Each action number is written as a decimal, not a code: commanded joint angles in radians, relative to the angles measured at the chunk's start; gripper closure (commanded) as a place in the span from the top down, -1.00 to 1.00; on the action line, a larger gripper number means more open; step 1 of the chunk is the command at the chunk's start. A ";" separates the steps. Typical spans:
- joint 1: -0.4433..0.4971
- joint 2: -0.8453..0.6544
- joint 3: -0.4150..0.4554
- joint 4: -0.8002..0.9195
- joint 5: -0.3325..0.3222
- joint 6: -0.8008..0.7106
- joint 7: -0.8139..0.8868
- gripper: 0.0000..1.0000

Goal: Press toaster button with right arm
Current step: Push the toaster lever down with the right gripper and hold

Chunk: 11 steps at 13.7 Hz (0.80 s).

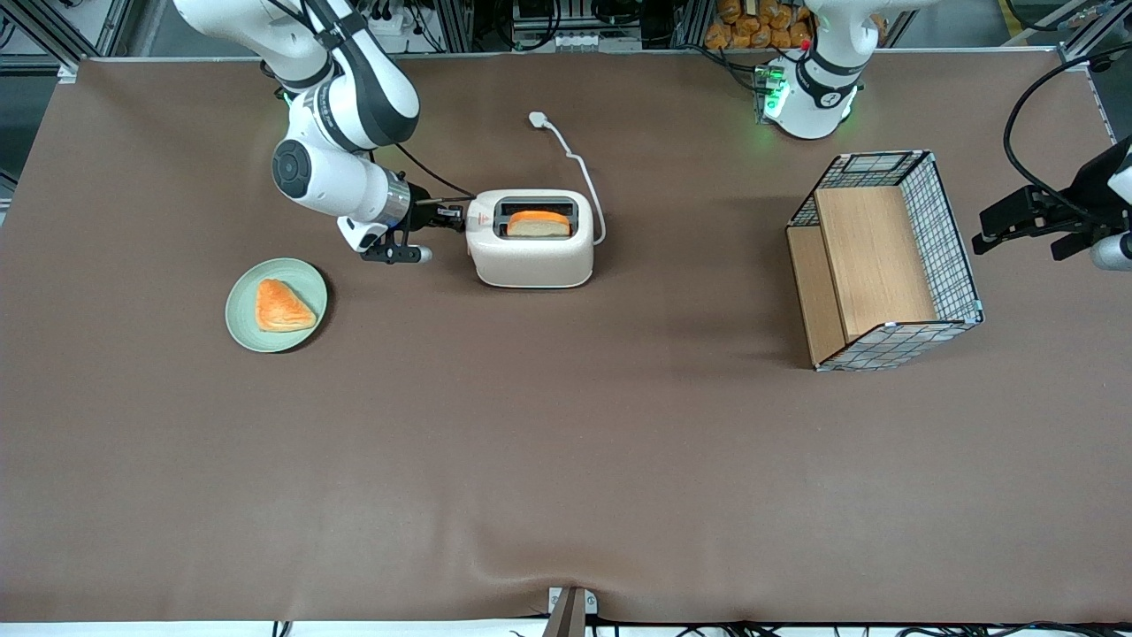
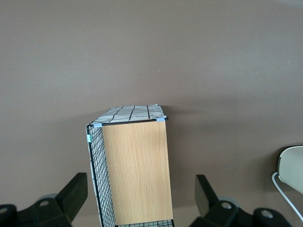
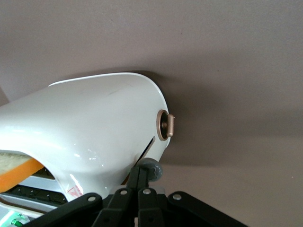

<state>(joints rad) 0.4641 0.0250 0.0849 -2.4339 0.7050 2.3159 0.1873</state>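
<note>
The button [image 3: 154, 170], a small grey knob, sticks out of the toaster's [image 1: 531, 252] short end, the end turned toward the working arm's side of the desk [image 1: 566, 460]. It is seen at one end of a narrow slit in that end wall, just beside a bronze dial [image 3: 166, 125] set in the same wall. The hand [image 3: 138, 171] is laid against it: the two fingers are brought together with nothing gripped between them, so that they form a single blunt tip fit for pushing rather than grasping. That tip is touching the knob or as good as touching it; whether the knob is already fully pushed along the slit cannot be told.

The arm [image 1: 340, 181] is reached in low with the hand tilted steeply downward, so that the hand meets the end wall where the button projects. A slice [image 1: 538, 224] of bread with an orange crust is held upright in the top slot, which is presumably why the button is to be pressed. Its top is seen above the slot's rim.

A white cord [image 1: 579, 168] is led from the toaster away from the front camera to a loose plug. A green plate [image 1: 243, 323] bearing a pastry [image 1: 281, 307] is set nearer the camera than the toaster, toward the working arm's end. A wire-and-wood basket [image 1: 884, 261] is lying well apart, toward the parked arm's end.
</note>
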 commanded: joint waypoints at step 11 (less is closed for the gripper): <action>0.016 0.052 -0.004 -0.059 0.030 0.140 -0.066 -1.00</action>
<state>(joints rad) 0.4645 0.0442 0.0838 -2.4695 0.7058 2.3884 0.1674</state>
